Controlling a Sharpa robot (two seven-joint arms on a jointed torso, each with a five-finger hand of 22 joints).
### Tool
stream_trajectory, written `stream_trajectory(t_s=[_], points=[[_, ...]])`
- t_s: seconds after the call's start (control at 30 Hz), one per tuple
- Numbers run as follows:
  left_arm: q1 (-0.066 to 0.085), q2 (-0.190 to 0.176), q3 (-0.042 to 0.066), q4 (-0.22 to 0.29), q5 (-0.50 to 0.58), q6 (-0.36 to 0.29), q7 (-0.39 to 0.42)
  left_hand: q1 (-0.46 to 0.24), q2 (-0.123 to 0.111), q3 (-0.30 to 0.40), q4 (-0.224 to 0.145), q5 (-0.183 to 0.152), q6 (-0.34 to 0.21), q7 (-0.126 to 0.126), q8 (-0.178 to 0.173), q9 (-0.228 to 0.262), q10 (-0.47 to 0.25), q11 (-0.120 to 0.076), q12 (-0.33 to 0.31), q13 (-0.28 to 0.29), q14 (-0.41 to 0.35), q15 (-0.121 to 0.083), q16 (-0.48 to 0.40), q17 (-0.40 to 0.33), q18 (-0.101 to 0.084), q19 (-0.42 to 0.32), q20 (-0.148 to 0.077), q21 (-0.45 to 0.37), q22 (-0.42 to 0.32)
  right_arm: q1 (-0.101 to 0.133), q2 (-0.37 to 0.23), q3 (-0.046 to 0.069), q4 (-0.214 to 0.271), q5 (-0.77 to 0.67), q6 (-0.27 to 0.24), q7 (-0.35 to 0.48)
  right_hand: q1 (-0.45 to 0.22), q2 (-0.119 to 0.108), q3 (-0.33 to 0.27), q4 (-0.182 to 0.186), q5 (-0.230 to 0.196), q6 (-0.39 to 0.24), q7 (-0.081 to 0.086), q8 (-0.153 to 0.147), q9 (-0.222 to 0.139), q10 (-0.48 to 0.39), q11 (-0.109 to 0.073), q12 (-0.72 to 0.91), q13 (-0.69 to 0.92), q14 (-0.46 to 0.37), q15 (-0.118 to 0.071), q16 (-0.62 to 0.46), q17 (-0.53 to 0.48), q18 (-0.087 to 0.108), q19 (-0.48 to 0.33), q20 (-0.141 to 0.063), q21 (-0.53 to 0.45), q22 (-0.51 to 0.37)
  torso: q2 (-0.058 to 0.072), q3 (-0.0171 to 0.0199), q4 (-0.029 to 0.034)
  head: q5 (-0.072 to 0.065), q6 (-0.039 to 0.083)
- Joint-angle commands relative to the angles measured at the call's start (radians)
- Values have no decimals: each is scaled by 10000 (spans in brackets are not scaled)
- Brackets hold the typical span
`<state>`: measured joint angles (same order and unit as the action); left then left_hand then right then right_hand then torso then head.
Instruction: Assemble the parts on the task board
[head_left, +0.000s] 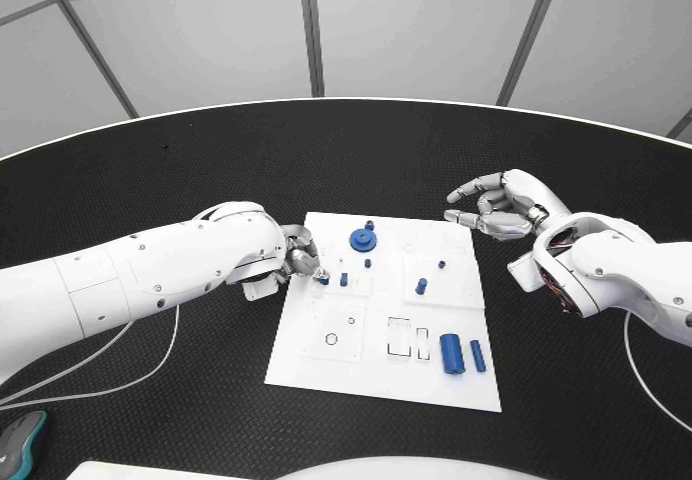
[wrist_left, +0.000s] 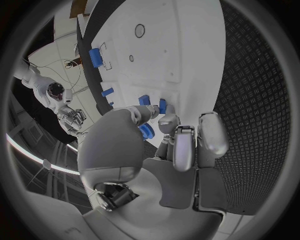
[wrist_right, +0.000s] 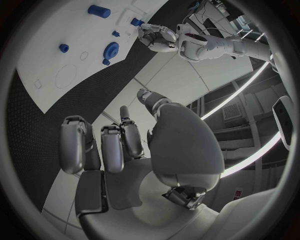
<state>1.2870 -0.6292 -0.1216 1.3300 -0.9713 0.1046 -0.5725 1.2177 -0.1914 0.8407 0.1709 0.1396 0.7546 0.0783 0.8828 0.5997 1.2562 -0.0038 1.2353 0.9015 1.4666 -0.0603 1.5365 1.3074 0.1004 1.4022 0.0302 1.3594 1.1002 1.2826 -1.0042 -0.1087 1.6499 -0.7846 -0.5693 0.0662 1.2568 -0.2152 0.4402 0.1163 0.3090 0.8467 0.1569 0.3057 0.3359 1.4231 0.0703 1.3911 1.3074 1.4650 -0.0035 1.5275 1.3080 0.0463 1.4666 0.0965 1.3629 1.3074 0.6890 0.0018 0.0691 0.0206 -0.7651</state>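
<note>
Nearest the robot, along the task board's (head_left: 378, 385) near edge toward its right corner, two blue parts lie flat side by side: a thick cylinder (head_left: 451, 353) and a thinner bar (head_left: 477, 355) just beside it. Left of them are two empty rectangular slots, and further left a small round hole.

Midway up the white plate a short blue peg (head_left: 421, 286) stands upright right of centre, with another small peg (head_left: 343, 279) standing near the left edge. The left hand (head_left: 296, 258) sits right at that left edge, its fingers curled in with the tips over the board beside a small blue piece (head_left: 322, 280). From the left wrist view the fingertips (wrist_left: 167, 121) are close against the small blue pieces, but I cannot tell whether they actually pinch one.

Further back a blue gear (head_left: 362, 239) sits near the board's far edge with a tiny peg (head_left: 371, 224) behind it.

The right hand (head_left: 498, 204) hovers above the black table (head_left: 346, 160) just off the board's far right corner, fingers loosely curled and apart, holding nothing.
</note>
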Motion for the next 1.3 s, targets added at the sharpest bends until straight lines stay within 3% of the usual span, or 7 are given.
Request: stream_trajectory(t_s=[0.03, 0.77, 0.87, 1.3], points=[[0, 6, 0, -2, 0, 21, -10, -33, 79, 1270, -1192, 53, 74, -33, 56, 10, 66, -20, 34, 9, 789, -96, -11, 1615, -103, 78, -25, 52, 8, 0, 0, 0, 3, 0, -2, 0, -46, -18, -5, 64, 55, -15, -8, 40, -16, 3, -21, 39, 879, 817, -65, -50, 1660, 100, 200, -76, -19, 533, 0, 5, 3, -2, -3], [0, 221, 1, -246, 10, 315, -183, -431, 10, 1110, -1045, -10, 198, -157, 245, 73, 154, -114, -124, -313, 820, -166, 30, 1727, -127, 134, -54, 105, 133, 1, -23, 0, 40, 0, -12, -9, -46, -18, -5, 64, 55, -15, -8, 40, -16, 3, -21, 39, 879, 817, -65, -50, 1660, 100, 200, -76, -19, 533, 0, 6, -4, -39, -59], [0, 253, 1, -281, 10, 319, -189, -474, 18, 1071, -1016, -32, 230, -187, 295, 96, 318, -135, 35, 6, 825, -183, 37, 1745, -132, 146, -63, 117, 160, 1, -27, 0, 45, 0, -14, -10, -46, -18, -5, 64, 55, -15, -8, 40, -16, 3, -21, 39, 879, 817, -65, -50, 1660, 100, 200, -76, -19, 533, 5, 5, -3, -50, -65], [0, 387, 2, -399, 12, 467, -243, -535, 39, 1025, -958, -79, 263, -224, 362, 135, 370, -167, 69, 72, 832, -208, 48, 1773, -136, 157, -81, 127, 183, 1, -38, 0, 67, 0, -10, -14, -46, -18, -5, 64, 55, -15, -8, 40, -16, 3, -21, 39, 879, 817, -65, -50, 1660, 100, 200, -76, -19, 533, 0, 4, -3, -74, -75]])
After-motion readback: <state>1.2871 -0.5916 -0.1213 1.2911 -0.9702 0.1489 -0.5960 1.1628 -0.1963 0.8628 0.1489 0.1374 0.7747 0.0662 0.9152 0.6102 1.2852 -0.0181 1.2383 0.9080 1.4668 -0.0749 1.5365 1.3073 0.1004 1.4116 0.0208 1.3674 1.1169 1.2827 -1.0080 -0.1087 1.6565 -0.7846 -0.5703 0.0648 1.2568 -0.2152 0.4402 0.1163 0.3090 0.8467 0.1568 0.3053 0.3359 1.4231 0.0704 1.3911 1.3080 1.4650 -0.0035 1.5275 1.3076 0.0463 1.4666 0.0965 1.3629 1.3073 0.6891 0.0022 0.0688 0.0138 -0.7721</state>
